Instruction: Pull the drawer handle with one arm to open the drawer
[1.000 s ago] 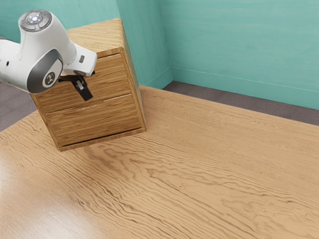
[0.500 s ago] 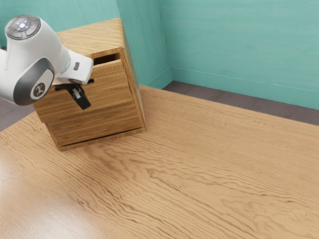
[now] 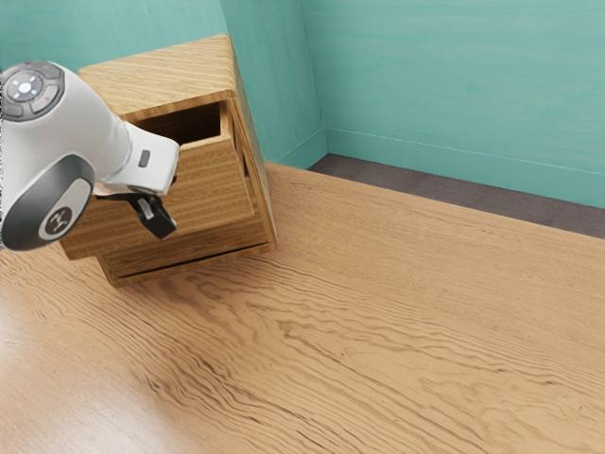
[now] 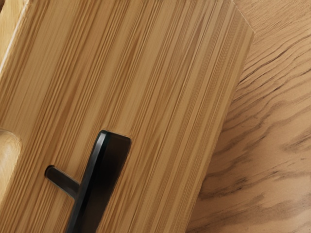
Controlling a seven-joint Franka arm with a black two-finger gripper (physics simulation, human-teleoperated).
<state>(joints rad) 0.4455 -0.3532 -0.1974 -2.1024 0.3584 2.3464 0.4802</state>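
Drawer (image 3: 203, 180) partly out of cabinet (image 3: 161, 71) on wooden table (image 3: 378, 312)
Robot's black claw (image 3: 154, 214) sits at the top drawer's front, by the black handle (image 4: 99, 179), a dark gap showing behind that front under the cabinet top; whether the claw grips the handle cannot be told.

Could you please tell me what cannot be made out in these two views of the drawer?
- Exterior view: the arm covers the drawer handle, so whether the gripper holds it is hidden.
- Exterior view: inside the drawer is dark shadow; contents unreadable.
- Wrist view: the drawer front is cut off by the picture's edges.
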